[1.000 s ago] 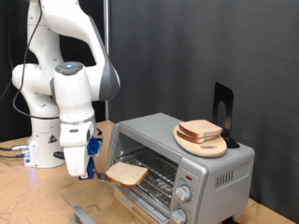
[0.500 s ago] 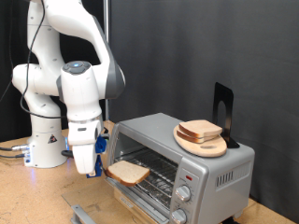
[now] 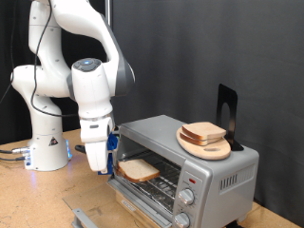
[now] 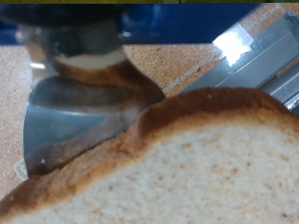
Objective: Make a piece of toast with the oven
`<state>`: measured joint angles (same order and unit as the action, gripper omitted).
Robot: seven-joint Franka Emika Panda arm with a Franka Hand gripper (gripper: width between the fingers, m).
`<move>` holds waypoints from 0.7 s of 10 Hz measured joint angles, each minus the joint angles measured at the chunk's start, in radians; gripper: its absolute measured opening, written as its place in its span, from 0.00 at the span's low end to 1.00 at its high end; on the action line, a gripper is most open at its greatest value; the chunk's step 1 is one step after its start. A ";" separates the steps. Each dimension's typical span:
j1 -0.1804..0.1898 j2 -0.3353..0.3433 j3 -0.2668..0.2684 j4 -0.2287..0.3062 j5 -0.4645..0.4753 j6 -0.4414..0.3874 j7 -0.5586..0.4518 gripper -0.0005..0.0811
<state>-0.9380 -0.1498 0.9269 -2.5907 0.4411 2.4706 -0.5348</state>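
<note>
1. Exterior view: the white arm stands at the picture's left on a wood-grain table (image 3: 28, 195). Its gripper (image 3: 103, 169) points down just to the left of the oven's open mouth.

2. The oven (image 3: 195, 157) is silver-grey and sits right of centre. Its door is down – the glass panel (image 3: 95, 217) lies low at the bottom edge of the picture. Round knobs (image 3: 188, 199) run down the right front.

3. The piece of toast (image 3: 139, 170) – pale crumb, tan crust – sits flat at the front of the wire rack (image 3: 166, 174), inside the oven's opening, its left edge at the gripper.

4. Gripper state: in the wrist view the piece of toast (image 4: 201, 159) fills the lower part of the frame, with its crust right up against the camera. A metal spatula (image 4: 79, 117) shows beside it. The frames do not show clearly whether the fingers are pressing on the slice, so I cannot tell if the pincer is closed on it or has let go.

5. On the oven's top: a round light-wood board (image 3: 204, 146) carrying two more slices of bread (image 3: 204, 132). A black upright stand (image 3: 226, 116) is just behind it.

6. Background is a dark curtain.
</note>
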 joint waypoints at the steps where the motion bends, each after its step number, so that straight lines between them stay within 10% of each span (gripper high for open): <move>1: 0.000 -0.002 0.000 0.000 0.002 -0.001 0.000 0.34; 7: -0.014 -0.004 0.000 0.001 -0.061 -0.033 0.049 0.34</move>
<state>-0.9524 -0.1537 0.9272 -2.5900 0.3800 2.4378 -0.4859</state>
